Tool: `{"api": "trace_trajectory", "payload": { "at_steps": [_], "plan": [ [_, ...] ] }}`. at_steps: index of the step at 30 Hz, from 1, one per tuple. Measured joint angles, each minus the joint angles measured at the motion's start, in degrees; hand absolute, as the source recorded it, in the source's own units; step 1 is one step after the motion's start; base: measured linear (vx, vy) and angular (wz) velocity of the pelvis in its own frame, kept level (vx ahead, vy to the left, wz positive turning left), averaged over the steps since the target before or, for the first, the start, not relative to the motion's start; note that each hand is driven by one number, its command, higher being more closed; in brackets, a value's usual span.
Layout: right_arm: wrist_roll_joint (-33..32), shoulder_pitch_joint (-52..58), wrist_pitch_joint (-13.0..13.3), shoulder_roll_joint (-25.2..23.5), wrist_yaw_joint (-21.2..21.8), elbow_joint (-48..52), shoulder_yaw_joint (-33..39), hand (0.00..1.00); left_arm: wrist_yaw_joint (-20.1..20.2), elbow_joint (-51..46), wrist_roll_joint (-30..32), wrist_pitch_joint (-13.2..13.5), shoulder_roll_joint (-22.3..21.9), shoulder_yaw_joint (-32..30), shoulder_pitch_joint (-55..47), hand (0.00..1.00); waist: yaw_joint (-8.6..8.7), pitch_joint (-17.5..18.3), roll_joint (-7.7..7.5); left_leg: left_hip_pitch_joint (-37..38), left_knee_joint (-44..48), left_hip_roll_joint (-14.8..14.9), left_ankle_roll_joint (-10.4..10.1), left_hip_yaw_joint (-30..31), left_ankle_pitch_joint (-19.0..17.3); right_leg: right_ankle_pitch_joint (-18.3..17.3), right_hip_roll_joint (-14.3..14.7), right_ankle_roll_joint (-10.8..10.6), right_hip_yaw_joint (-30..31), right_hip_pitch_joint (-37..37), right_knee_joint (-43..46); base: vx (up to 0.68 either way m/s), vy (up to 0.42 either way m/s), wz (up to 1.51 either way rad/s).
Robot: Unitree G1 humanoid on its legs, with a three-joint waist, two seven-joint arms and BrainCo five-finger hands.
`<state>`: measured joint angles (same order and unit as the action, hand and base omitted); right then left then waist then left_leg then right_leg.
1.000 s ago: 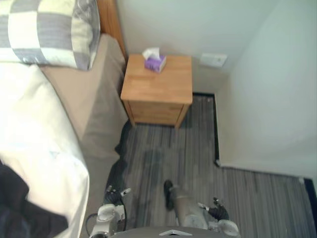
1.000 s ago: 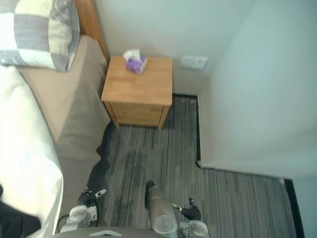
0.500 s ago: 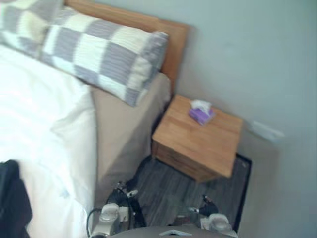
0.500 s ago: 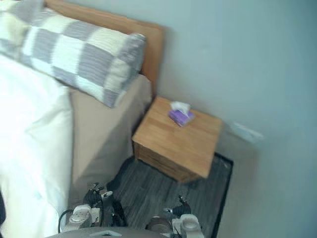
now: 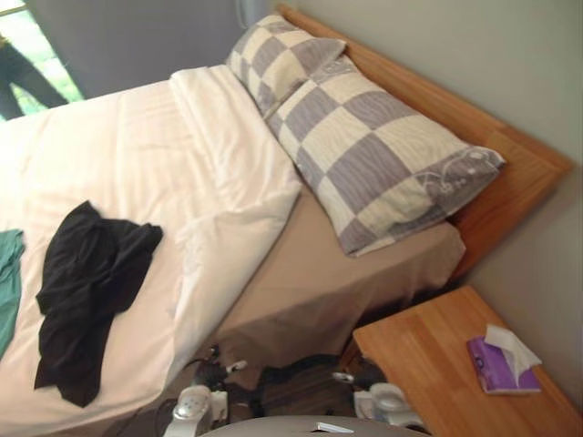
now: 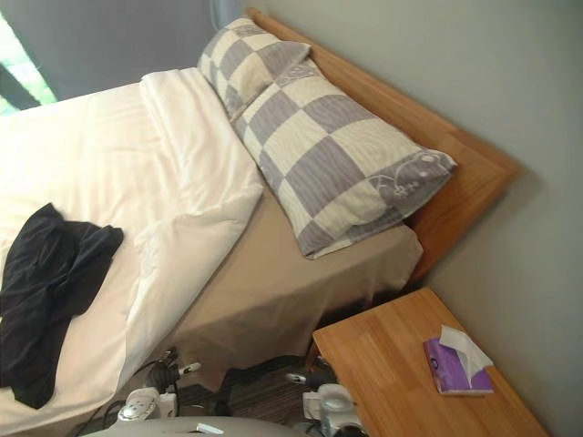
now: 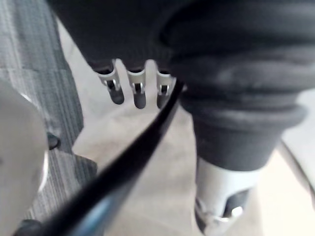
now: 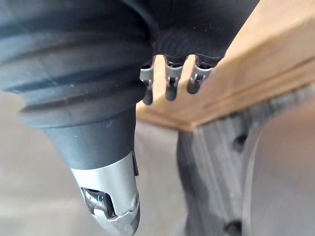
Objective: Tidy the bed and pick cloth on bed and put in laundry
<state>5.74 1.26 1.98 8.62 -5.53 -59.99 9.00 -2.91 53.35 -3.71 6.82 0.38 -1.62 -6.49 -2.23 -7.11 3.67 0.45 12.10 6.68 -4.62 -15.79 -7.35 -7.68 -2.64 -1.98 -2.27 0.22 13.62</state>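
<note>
A crumpled black cloth (image 5: 91, 289) lies on the white duvet (image 5: 137, 155) near the bed's near edge. A teal cloth (image 5: 7, 278) shows at the far left, beside the black one. My left hand (image 7: 139, 92) hangs beside the bed's tan sheet, fingers straight and holding nothing. My right hand (image 8: 170, 83) hangs next to the wooden nightstand's edge (image 8: 256, 73), fingers also straight and empty. Both hands are low and well short of the cloths.
Two grey-and-cream checked pillows (image 5: 373, 159) lean on the wooden headboard (image 5: 492, 137). Tan sheet (image 5: 328, 282) is bare where the duvet is folded back. A nightstand (image 5: 437, 373) with a purple tissue box (image 5: 501, 364) stands at the lower right, close to my right side.
The camera has swung left from the nightstand and floor onto the bed, so the black cloth and both pillows are now in full view. Nothing on the bed has moved.
</note>
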Motion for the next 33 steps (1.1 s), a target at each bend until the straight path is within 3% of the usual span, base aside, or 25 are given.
{"api": "trace_trajectory", "payload": {
  "at_steps": [2,4,5,7,8,10,13,15,16,18,20,22,26,30,33],
  "plan": [
    [-2.0,3.0,0.3,4.5,1.4,0.5,1.2,0.0,0.9,0.9,-0.4,-0.1,0.7,-1.1,-0.5,0.0,0.46,-0.5,-0.8,0.2,3.6,1.1,1.4,-2.2,-1.1,0.0,-2.1,-0.1,-2.1,0.2,0.4,-0.04,0.066,0.64],
    [-3.4,5.6,0.3,5.7,1.6,0.5,1.3,0.0,1.3,1.5,-0.4,-0.1,2.0,-1.3,-0.5,0.0,2.02,-1.3,-2.08,1.8,6.2,2.9,1.4,-3.4,-1.8,0.4,-5.0,-0.9,-5.0,0.8,0.5,-0.1,0.205,0.83],
    [-4.4,7.2,0.2,4.7,1.9,0.4,1.3,0.0,1.3,2.2,0.5,-0.2,2.2,-1.5,-0.5,0.0,3.15,-1.3,-2.37,3.9,6.5,6.0,1.1,-4.6,-1.8,1.5,-7.2,-3.0,-7.3,1.1,-0.4,-0.12,0.289,0.77],
    [-4.8,7.7,0.2,3.6,2.0,0.4,2.0,0.0,1.3,2.5,0.7,-0.2,1.9,-1.5,-0.5,0.0,3.67,-1.2,-1.92,4.9,3.4,7.5,-0.6,-5.0,-1.7,2.1,-8.1,-5.2,-8.6,1.0,-1.2,-0.13,0.411,0.69],
    [-6.1,8.1,0.2,1.7,2.1,0.4,4.8,0.0,1.3,2.6,0.6,-0.5,1.8,-1.8,-0.5,0.0,4.49,-0.6,-1.34,5.1,-0.7,5.9,-3.1,-4.6,-2.7,3.5,-8.9,-6.8,-9.8,1.2,-3.0,-0.14,0.455,0.7],
    [-9.2,9.1,0.1,-1.7,2.5,0.6,8.2,0.0,1.2,2.6,0.6,-1.1,4.6,-1.5,-0.8,0.0,4.31,0.5,-4.75,6.9,-8.8,0.1,-1.3,-3.4,2.3,5.7,-11.5,-6.4,-11.9,2.3,-6.5,-0.06,0.262,0.53],
    [-14.0,11.5,1.0,-3.2,2.4,5.6,11.1,0.0,1.2,4.5,0.6,-1.8,6.8,-0.4,-0.6,0.0,6.05,1.2,-6.38,6.8,-14.8,-4.4,1.5,0.3,5.9,6.7,-13.5,-6.2,-13.8,2.8,-6.7,-0.04,0.146,0.58],
    [-15.5,11.7,1.3,-4.6,1.8,7.5,12.9,0.0,1.3,5.2,0.6,-1.9,6.9,-0.3,-0.5,0.0,7.29,1.0,-6.15,5.6,-15.9,-5.2,2.4,3.1,7.0,4.1,-12.3,-5.0,-8.2,0.8,-3.3,-0.08,0.072,0.76],
    [-15.6,11.3,1.2,-5.6,0.9,7.6,14.3,0.0,1.1,6.0,0.5,-2.0,7.3,-0.4,-0.1,0.0,7.54,1.0,-6.17,4.8,-16.6,-5.3,2.0,4.6,7.6,1.0,-9.0,-4.4,-0.8,0.0,-2.6,-0.09,-0.021,0.7],
    [-15.6,10.6,0.0,-6.1,0.0,12.4,16.2,0.0,1.1,6.2,0.5,-2.1,7.8,-1.0,0.4,0.0,7.35,0.4,-7.25,4.3,-17.0,-6.0,2.4,4.4,8.0,-1.0,-7.3,-3.7,3.6,0.1,-3.2,-0.12,-0.069,0.32],
    [-15.3,9.4,0.0,-5.0,-1.1,23.7,18.5,0.0,1.0,6.3,0.8,-1.9,7.4,-2.9,-0.2,0.0,7.1,-0.4,-6.36,4.7,-17.0,-5.9,2.0,1.9,8.4,-0.3,-7.6,-4.6,4.1,-0.4,-3.6,-0.1,0.0,-0.27],
    [-14.2,6.4,0.6,0.0,-2.6,36.2,20.8,0.0,0.6,6.3,2.3,-1.7,7.5,-4.0,-2.1,0.0,7.32,-0.2,-5.79,4.4,-17.1,-6.1,2.4,1.4,8.1,0.6,-7.6,-5.7,4.7,-0.2,-4.9,-0.07,0.018,-0.15],
    [-8.4,0.4,1.8,7.9,-7.3,47.3,23.5,0.0,0.6,6.4,2.8,-1.7,8.6,-4.2,-4.8,0.0,6.95,-0.1,-8.03,2.6,-17.1,-6.6,2.6,1.9,8.5,2.4,-8.3,-6.3,3.2,0.3,-7.1,0.02,0.022,0.17],
    [-2.7,-5.1,1.9,10.5,-7.7,50.6,20.0,0.0,0.7,6.4,2.8,-1.7,9.7,-3.7,-5.4,0.0,6.88,-0.5,-10.39,2.3,-17.1,-7.0,3.1,3.6,9.1,3.0,-8.8,-6.4,1.4,1.4,-7.7,0.06,0.014,0.27],
    [2.2,-11.3,1.7,13.0,-7.6,50.3,13.0,0.0,0.7,6.1,2.9,-1.6,9.8,-2.3,-5.4,0.0,5.55,-0.6,-10.12,2.3,-17.1,-6.9,3.1,4.6,9.2,4.4,-8.6,-6.0,1.1,1.9,-7.8,0.05,0.024,0.23]
  ]
}}
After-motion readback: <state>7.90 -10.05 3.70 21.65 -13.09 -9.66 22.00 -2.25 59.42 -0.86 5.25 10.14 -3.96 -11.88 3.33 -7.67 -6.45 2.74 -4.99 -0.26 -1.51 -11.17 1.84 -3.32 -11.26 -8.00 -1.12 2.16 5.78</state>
